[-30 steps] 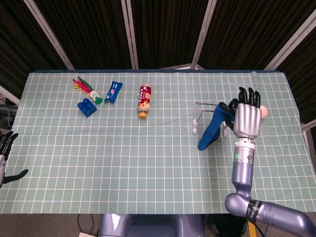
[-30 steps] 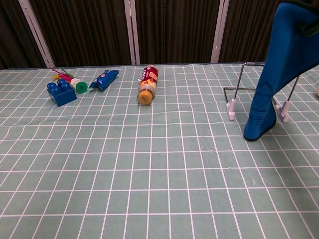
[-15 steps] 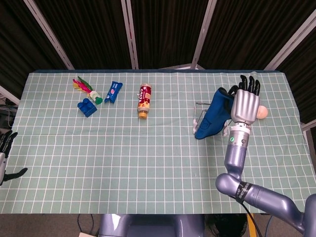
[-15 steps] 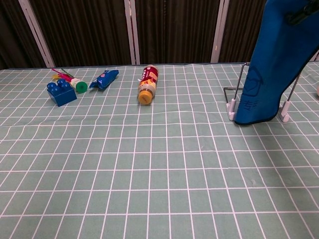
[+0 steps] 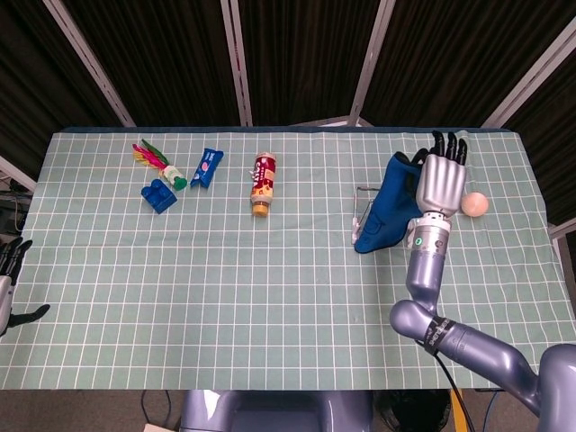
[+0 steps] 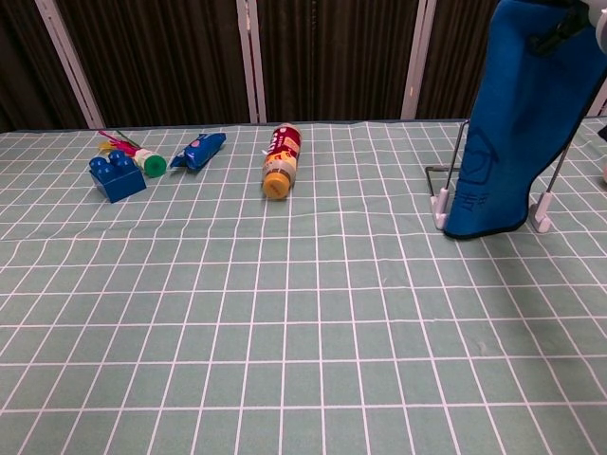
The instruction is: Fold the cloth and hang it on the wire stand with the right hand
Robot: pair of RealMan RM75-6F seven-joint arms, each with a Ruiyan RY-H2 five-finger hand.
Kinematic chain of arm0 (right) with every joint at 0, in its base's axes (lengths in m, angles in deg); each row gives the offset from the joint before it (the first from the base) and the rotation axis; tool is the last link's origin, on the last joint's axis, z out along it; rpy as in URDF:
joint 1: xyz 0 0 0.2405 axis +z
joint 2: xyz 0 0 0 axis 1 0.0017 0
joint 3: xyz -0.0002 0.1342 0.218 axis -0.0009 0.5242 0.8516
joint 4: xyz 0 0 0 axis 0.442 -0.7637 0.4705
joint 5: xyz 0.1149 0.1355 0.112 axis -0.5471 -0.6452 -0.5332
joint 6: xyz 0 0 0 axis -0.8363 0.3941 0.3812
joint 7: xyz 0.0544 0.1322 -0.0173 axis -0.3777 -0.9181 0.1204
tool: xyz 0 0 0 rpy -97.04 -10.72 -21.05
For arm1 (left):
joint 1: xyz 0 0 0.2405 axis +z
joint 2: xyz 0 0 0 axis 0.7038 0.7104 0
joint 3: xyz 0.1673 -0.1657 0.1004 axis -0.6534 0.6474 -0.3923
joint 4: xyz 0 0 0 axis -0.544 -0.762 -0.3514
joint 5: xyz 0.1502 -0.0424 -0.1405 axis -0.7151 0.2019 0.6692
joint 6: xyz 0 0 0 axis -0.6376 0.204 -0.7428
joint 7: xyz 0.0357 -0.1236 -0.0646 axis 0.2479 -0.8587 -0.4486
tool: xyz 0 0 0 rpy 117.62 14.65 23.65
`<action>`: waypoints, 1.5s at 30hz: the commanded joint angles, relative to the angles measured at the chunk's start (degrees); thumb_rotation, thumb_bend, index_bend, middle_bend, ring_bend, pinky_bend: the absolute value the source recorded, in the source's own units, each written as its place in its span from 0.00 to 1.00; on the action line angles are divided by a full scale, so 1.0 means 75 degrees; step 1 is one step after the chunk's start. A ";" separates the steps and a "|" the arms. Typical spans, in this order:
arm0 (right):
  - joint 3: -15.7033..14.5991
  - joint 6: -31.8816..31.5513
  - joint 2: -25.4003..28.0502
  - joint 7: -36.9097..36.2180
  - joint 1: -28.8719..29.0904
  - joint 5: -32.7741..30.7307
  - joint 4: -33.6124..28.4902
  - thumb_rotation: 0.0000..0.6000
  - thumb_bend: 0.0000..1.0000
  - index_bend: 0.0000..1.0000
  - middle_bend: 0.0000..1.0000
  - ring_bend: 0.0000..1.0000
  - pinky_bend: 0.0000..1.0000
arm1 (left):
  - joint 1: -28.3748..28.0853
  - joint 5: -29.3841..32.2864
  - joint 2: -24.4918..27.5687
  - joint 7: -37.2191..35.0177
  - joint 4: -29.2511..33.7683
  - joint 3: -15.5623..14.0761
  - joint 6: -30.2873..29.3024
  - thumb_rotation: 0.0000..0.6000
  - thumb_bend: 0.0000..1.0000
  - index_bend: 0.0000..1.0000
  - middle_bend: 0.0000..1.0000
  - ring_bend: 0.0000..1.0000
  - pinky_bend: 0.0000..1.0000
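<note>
My right hand [image 5: 439, 180] is raised over the far right of the table and grips the top of the blue cloth [image 5: 385, 211]. The cloth [image 6: 517, 123] hangs down long and folded, covering most of the wire stand [image 6: 440, 210]. Its lower end reaches about the level of the stand's white feet. In the head view only the left end of the wire stand [image 5: 364, 190] shows beside the cloth. Dark fingers [image 6: 553, 38] of the right hand press on the cloth near the top edge of the chest view. At the table's left edge, my left hand [image 5: 11, 270] is raised, with fingers apart and holding nothing.
A bottle [image 5: 262, 183] lies at the far middle. A blue block [image 5: 160, 194], a blue packet [image 5: 206, 167] and a feathered toy [image 5: 162, 162] lie at the far left. A pale ball [image 5: 475, 204] sits right of my right hand.
My right hand has moved away from me and carried the cloth with it. The cloth's lower end has swung from in front of the stand to against it.
</note>
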 commanded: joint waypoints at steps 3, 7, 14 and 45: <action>0.0045 0.0181 -0.0096 -0.0017 0.0170 -0.0073 0.0358 1.00 0.58 0.77 0.11 0.00 0.05 | -0.0038 0.0093 -0.0045 0.0061 -0.0051 0.0020 0.0084 1.00 0.00 0.00 0.00 0.00 0.00; 0.0088 0.0366 -0.0144 -0.0057 0.0294 -0.0133 0.0685 1.00 0.58 0.77 0.11 0.00 0.04 | -0.0068 0.0191 -0.0088 0.0117 -0.0112 0.0044 0.0154 1.00 0.00 0.00 0.00 0.00 0.00; 0.0120 0.0836 -0.0189 -0.0144 0.0464 -0.0308 0.1192 1.00 0.58 0.77 0.11 0.00 0.04 | -0.0139 0.0348 -0.0194 0.0265 -0.0209 0.0065 0.0302 1.00 0.00 0.00 0.00 0.00 0.00; -0.0315 0.2728 -0.0640 -0.1050 0.0920 -0.0204 0.3442 1.00 0.00 0.00 0.00 0.00 0.00 | -0.0328 0.0530 -0.0474 0.0666 -0.0399 0.0001 0.0634 1.00 0.00 0.00 0.00 0.00 0.00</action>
